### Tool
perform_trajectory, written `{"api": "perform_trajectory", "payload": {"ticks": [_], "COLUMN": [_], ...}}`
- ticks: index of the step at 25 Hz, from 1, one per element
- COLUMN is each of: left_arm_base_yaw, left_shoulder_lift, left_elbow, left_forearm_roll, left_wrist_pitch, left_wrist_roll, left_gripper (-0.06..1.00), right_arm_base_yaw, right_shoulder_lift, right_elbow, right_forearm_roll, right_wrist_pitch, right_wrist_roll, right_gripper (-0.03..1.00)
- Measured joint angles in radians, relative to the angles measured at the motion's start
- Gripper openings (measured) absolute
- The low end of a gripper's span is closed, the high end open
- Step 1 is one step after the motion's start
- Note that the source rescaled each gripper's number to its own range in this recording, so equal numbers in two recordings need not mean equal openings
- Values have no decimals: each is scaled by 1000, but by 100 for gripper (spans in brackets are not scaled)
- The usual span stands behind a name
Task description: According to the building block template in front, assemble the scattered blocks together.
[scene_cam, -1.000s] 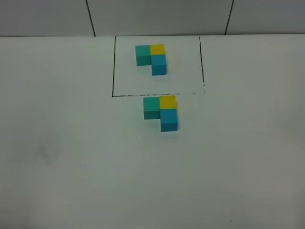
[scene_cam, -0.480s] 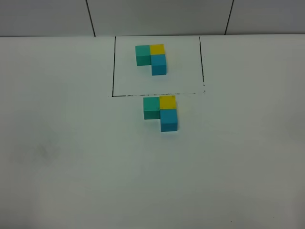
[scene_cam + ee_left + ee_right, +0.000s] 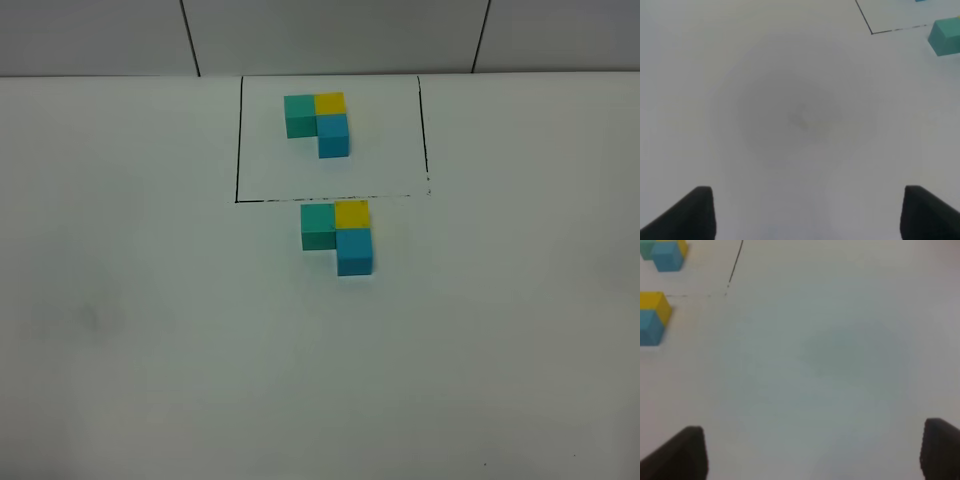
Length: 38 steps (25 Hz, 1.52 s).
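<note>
The building block template [image 3: 317,122] is an L of teal, yellow and blue cubes inside a black-lined rectangle [image 3: 238,140] at the back of the table. Just in front of that outline the scattered blocks sit pressed together in the same L: teal [image 3: 317,226], yellow [image 3: 352,213], blue [image 3: 355,251]. Neither arm shows in the high view. My left gripper [image 3: 807,215] is open over bare table, with the teal block [image 3: 946,36] far off at the picture's edge. My right gripper [image 3: 815,455] is open too, well away from the yellow [image 3: 655,301] and blue [image 3: 649,327] blocks.
The white tabletop [image 3: 150,330] runs back to a grey tiled wall [image 3: 330,35] just behind the outline. A faint round shadow lies on the table under each wrist camera.
</note>
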Motion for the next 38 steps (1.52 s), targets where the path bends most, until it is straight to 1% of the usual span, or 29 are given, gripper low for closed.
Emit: {"api": "perform_trajectory", "payload": {"ticks": [38], "left_arm_base_yaw": [0], "left_shoulder_lift": [0], "left_elbow": [0], "left_forearm_roll": [0], "left_wrist_pitch": [0], "left_wrist_roll": [0], "left_gripper": [75], "right_arm_base_yaw": [0], "right_shoulder_lift": [0], "right_elbow": [0], "right_forearm_roll": [0], "right_wrist_pitch": [0], "right_wrist_roll": [-1], "right_gripper": [73]}}
